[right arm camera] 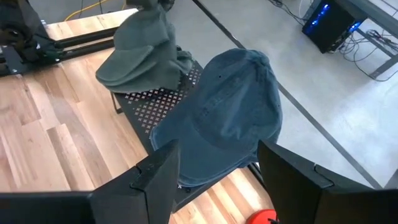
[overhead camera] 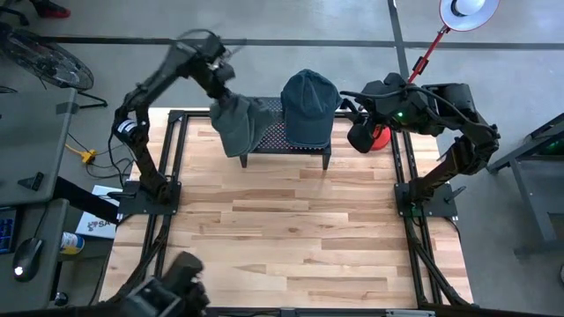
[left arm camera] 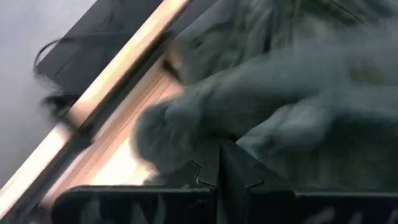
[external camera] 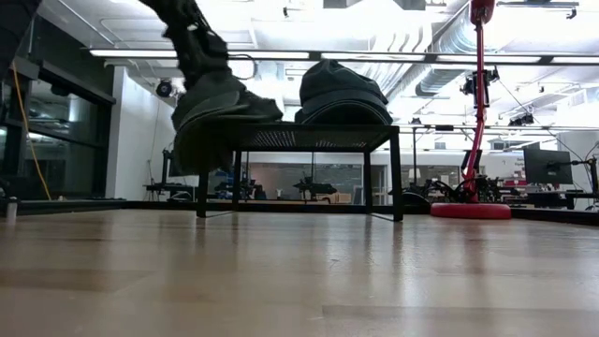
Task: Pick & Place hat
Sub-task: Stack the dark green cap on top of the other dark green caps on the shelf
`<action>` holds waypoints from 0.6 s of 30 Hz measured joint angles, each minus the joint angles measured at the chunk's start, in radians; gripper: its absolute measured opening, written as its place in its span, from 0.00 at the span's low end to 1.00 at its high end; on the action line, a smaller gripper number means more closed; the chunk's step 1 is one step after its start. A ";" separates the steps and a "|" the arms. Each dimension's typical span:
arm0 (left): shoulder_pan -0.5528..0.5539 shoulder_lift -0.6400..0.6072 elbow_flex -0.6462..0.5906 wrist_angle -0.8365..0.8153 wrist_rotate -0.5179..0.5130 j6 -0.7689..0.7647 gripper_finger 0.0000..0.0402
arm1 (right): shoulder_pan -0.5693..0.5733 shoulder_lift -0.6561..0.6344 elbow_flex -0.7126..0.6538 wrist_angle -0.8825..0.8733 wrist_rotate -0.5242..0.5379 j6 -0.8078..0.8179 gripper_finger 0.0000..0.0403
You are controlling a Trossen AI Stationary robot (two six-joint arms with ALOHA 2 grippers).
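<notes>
left gripper (overhead camera: pixel 222 91): fingers clamped on grey hat (overhead camera: pixel 238 123), hat draped over left end of black perforated stand (overhead camera: pixel 286 145) | blue hat (overhead camera: pixel 309 107) atop stand | right gripper (overhead camera: pixel 359 132): fingers apart, just right of stand

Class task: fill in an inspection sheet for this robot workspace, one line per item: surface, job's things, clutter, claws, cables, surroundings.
Surface: wooden table, bare planks in front.
Job's things: grey hat hanging off the left end of the black mesh stand; blue cap resting on the stand.
Clutter: red lamp stand on the table.
Claws: left claw shut on the grey hat; right claw open, facing the blue cap.
Cables: yellow cable on the floor, left of the table.
Surroundings: red lamp stand on the back right of the table.
</notes>
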 joint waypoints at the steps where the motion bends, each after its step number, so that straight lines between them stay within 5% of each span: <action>1: -0.016 -0.002 -0.041 0.055 0.002 -0.007 0.00 | 0.000 0.000 0.000 0.000 0.001 0.000 0.52; 11: -0.215 -0.002 -0.143 0.348 -0.010 -0.144 0.00 | 0.000 0.000 0.000 0.000 0.024 0.000 0.52; 18: -0.288 -0.002 -0.143 0.384 -0.016 -0.195 0.00 | 0.000 0.000 0.000 0.000 0.002 0.004 0.52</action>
